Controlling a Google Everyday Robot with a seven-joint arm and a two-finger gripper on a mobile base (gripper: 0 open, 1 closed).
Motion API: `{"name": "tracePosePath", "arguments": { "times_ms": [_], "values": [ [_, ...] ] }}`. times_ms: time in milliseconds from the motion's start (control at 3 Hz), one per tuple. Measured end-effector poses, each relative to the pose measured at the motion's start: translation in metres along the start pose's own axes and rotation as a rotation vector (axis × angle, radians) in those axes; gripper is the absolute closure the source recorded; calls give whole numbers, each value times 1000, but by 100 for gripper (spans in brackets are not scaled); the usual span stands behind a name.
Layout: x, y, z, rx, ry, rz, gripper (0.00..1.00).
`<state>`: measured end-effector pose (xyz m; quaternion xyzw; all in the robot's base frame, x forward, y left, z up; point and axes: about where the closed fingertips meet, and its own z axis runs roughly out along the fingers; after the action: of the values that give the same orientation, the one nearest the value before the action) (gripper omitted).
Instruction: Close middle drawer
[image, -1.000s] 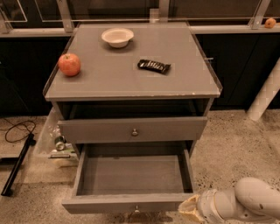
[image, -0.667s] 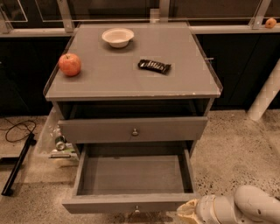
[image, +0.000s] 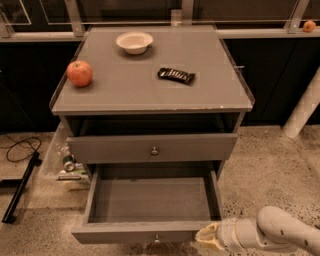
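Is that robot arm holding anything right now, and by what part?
Nothing seems to be held. The gripper sits low at the right end of the open middle drawer front.

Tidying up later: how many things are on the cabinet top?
3: apple at left, bowl at back, snack bar mid-right; gripper at front right corner of the lower drawer.

Prob. a robot test lab or office space, not a home. Gripper (image: 209, 238) is low, over a speckled polished-concrete floor (image: 270, 170). Up & left of it: lone grey drawer unit (image: 150, 92) w/ apple (image: 80, 73), bowl (image: 134, 42), snack bar (image: 176, 75) on top. Far behind: glass railing (image: 75, 15) w/ metal posts. Far left: loose cable (image: 20, 147), black stand base (image: 17, 192). Behind, to the right: white column (image: 302, 112).
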<state>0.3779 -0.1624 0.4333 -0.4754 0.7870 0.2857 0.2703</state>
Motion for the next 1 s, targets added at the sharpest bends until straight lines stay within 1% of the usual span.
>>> {"name": "tracePosePath", "arguments": {
  "times_ms": [333,667,1000],
  "values": [
    [-13,-15,10,3,1,-51,100],
    [-10,-18,14,6,17,-56,100],
    [3,-15,17,12,49,-48,100]
  ]
}}
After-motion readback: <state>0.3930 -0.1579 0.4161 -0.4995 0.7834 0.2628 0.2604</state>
